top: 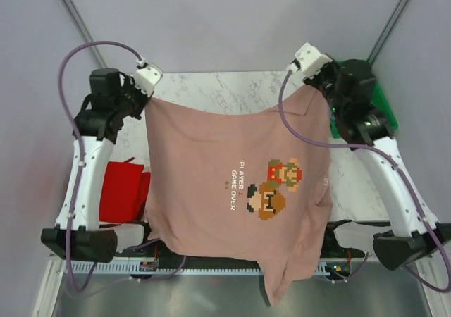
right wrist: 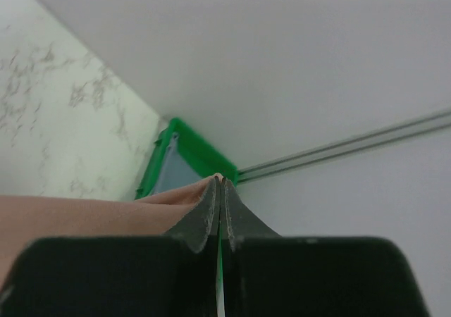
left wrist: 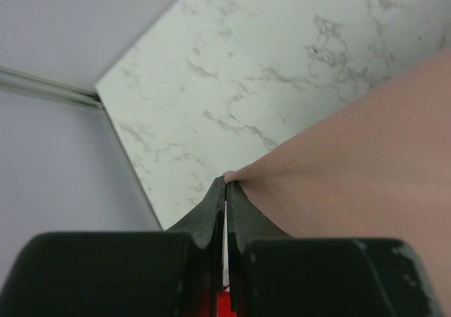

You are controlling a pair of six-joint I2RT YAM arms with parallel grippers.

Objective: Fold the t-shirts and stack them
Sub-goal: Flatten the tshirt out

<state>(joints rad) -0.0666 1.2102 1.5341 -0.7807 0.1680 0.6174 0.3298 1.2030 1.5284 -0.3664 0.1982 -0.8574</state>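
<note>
A dusty-pink t-shirt (top: 211, 169) with a pixel-figure chest graphic hangs stretched in the air between both arms, its lower end drooping past the near table edge. My left gripper (top: 146, 98) is shut on its far left corner; the wrist view shows the jaws (left wrist: 226, 182) pinching pink cloth (left wrist: 352, 162). My right gripper (top: 315, 91) is shut on the far right corner, seen as pink cloth (right wrist: 84, 215) caught at the tips (right wrist: 220, 181). A red t-shirt (top: 121, 190) lies on the table at the left. A slate grey-blue t-shirt (right wrist: 169, 176) lies in the green tray.
The green tray (top: 384, 109) sits at the table's back right, behind the right arm, its rim (right wrist: 190, 142) close beyond the right fingertips. The white marble table (top: 225, 84) shows beyond the shirt. Grey walls enclose the far side.
</note>
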